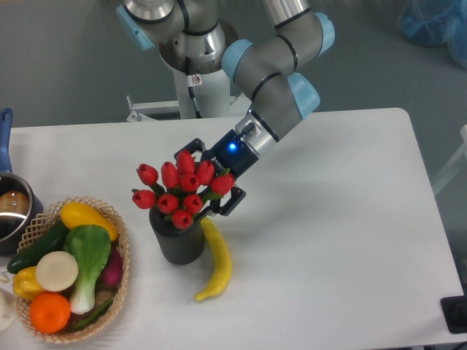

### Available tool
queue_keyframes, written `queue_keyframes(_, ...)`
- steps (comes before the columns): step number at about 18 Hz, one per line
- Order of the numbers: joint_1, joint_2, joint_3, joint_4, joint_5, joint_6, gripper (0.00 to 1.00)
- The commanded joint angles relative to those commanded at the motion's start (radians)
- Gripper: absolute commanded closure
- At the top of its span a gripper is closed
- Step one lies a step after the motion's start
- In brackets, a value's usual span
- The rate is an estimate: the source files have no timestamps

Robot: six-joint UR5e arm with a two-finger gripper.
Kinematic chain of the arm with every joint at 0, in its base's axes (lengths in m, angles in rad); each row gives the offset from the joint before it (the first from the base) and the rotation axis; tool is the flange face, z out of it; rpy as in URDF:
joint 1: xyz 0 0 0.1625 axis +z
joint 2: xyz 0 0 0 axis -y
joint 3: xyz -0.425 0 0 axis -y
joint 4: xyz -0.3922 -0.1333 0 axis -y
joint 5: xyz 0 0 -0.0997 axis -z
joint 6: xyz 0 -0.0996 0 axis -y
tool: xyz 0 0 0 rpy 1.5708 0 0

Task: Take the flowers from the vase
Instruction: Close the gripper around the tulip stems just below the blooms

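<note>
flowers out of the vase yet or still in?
Still in. The flowers stand upright in the vase; the open end effector sits around their right side.

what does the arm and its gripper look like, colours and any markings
The arm is made of grey cylindrical links with light blue caps at the joints. A silver wrist ring joins it to a black two-finger gripper with small white lettering and a lit blue light on its body. The mounting column behind is white with a small red-and-white sticker.

Matt ribbed dark vase, glossy plastic-looking red flowers in it, smooth shiny banana beside vase, rough woven basket left of vase, matt white table, black matt hand.
</note>
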Motion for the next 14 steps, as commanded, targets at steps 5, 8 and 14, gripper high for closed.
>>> queue_keyframes(5, -0.002, -0.002, 0.005, 0.000, -0.003, 0.000, 0.00)
queue_keyframes(8, -0.002, -0.002, 0.005, 0.000, -0.003, 0.003, 0.10)
queue_keyframes(14, -0.002, -0.003, 0.006, 0.000, -0.003, 0.005, 0.36)
